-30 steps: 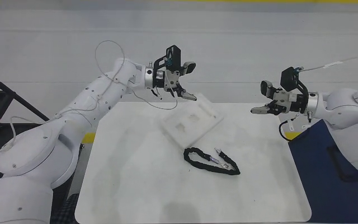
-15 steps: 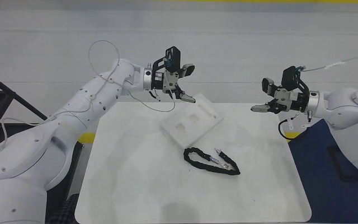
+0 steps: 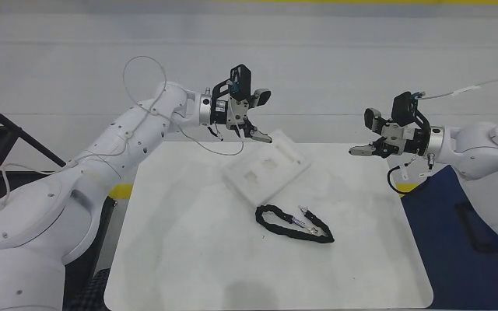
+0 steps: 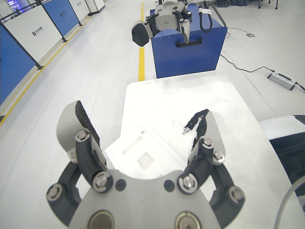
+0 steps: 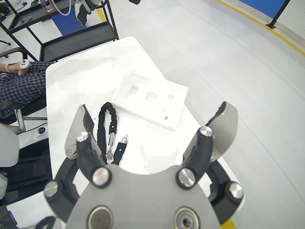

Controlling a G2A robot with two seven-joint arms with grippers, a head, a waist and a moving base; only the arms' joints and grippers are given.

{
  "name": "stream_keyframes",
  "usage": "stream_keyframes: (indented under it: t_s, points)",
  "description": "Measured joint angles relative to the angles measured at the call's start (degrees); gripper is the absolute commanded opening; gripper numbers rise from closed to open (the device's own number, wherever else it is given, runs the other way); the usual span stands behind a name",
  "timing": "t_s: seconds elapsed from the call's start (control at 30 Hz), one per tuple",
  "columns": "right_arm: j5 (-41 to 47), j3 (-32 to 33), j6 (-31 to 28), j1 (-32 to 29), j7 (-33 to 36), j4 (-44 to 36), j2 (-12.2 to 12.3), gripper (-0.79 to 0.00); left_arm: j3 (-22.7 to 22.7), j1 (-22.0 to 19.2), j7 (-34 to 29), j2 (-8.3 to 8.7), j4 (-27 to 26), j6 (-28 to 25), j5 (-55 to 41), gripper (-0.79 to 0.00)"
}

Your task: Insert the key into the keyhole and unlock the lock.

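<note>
Two metal ends of the black chain lock (image 3: 274, 219) lie side by side near the middle of the table (image 3: 179, 264), with the sleeved chain curling away to the left. From above they merge into one small glint. The right wrist view separates them into a silver barrel (image 5: 111, 141) and a pin (image 5: 123, 141), with what looks like the key (image 5: 109, 154) touching the barrel's end; I cannot tell whether it sits in the keyhole. Just beyond the lock a white foam tray (image 3: 268, 167) rests at an angle, and the right wrist view makes its three recesses plain where the top view leaves them faint. The left wrist view catches just one tip of the lock beyond the tray. Farthest off, the left gripper (image 3: 264, 115) hangs above the tray's far left corner and the right gripper (image 3: 362, 136) above the table's far right edge. Both are spread wide and hold nothing. Raised and well apart, they probably flank the lock so that one can steady the barrel while the other takes the key.
</note>
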Motion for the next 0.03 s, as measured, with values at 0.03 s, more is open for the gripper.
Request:
stream_keyframes:
  t_s: [0.03]
  points:
    - [0.0,0.0,0.0,0.0,0.0,0.0,0.0,0.0,0.0,0.0,0.0,0.0,0.0,0.0,0.0,0.0]
